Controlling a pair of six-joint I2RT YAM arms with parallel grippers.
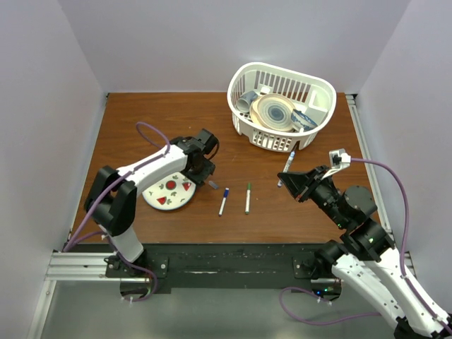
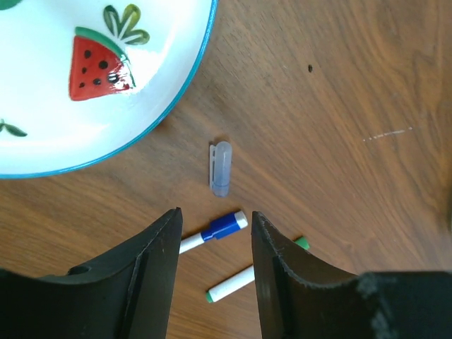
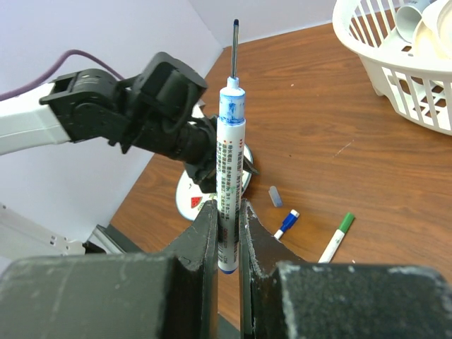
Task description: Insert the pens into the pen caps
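**One pen up and bare, one cap left on the wood**

The tabletop (image 1: 141, 134) carries everything. At its far side stands the white basket (image 1: 282, 67), well apart from the work, so I can leave it alone. The watermelon plate (image 1: 157, 200) sits on the left, and it matters more to me because its blue rim runs just beside the piece I am after.

My right pincer (image 3: 224, 212) is clenched low on the barrel of the uncapped pen (image 3: 230, 169). It holds the pen off the wood with the thin nib pointing away from the fingers and upwards. I read that as a presenting hold: the writing end stays free so a cap can slide over it.

My left pincer (image 2: 214, 219) is released. Its jaws are apart with nothing between them, and it hangs over the wood near the plate.

The blue pen (image 2: 215, 232) and the green pen (image 2: 229, 284) lie side by side near the middle of the tabletop. From their coloured ends, I judge both already wear caps.

The loose cap (image 2: 220, 168), pale and translucent with a clip, lies flat between the plate rim and the blue pen, touching neither. It sits just beyond my left fingertips. I judge the grab comes next, and the plate edge leaves little room on that side.
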